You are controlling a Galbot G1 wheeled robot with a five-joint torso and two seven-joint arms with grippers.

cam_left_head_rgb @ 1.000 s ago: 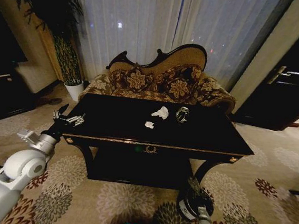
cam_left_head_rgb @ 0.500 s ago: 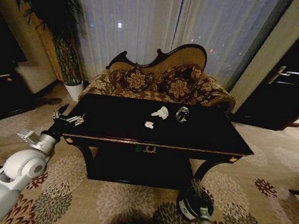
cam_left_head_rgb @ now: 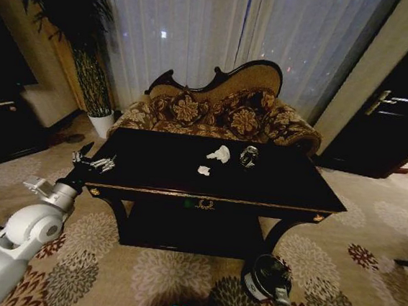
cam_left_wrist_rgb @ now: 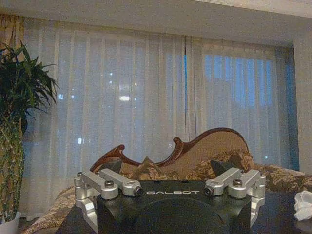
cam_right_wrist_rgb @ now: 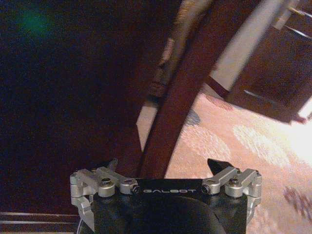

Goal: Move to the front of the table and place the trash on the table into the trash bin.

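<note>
The table (cam_left_head_rgb: 273, 183) is standing with its long axis running left to right across the head view, its glossy black top reflecting the room, gold trim lining the front edge and a gold emblem (cam_left_head_rgb: 204, 204) sitting at front centre above curved legs. Near the middle of the top the trash is lying: a larger crumpled white paper wad (cam_left_head_rgb: 220, 153), a smaller paper wad (cam_left_head_rgb: 204, 170) nearer the front edge, and a small silvery can (cam_left_head_rgb: 248, 156) standing just beside the larger wad. The left tool (cam_left_head_rgb: 93, 160) is hovering at the table's left end, fingers spread and released, pointing toward the sofa (cam_left_head_rgb: 215, 111). The right tool (cam_right_wrist_rgb: 165, 168) is hanging low by a curved table leg (cam_right_wrist_rgb: 180, 92), likewise spread and holding nothing, over the patterned carpet (cam_left_head_rgb: 365, 284). The dark round trash bin (cam_left_head_rgb: 267, 276) is sitting on the carpet by the front right leg.
</note>
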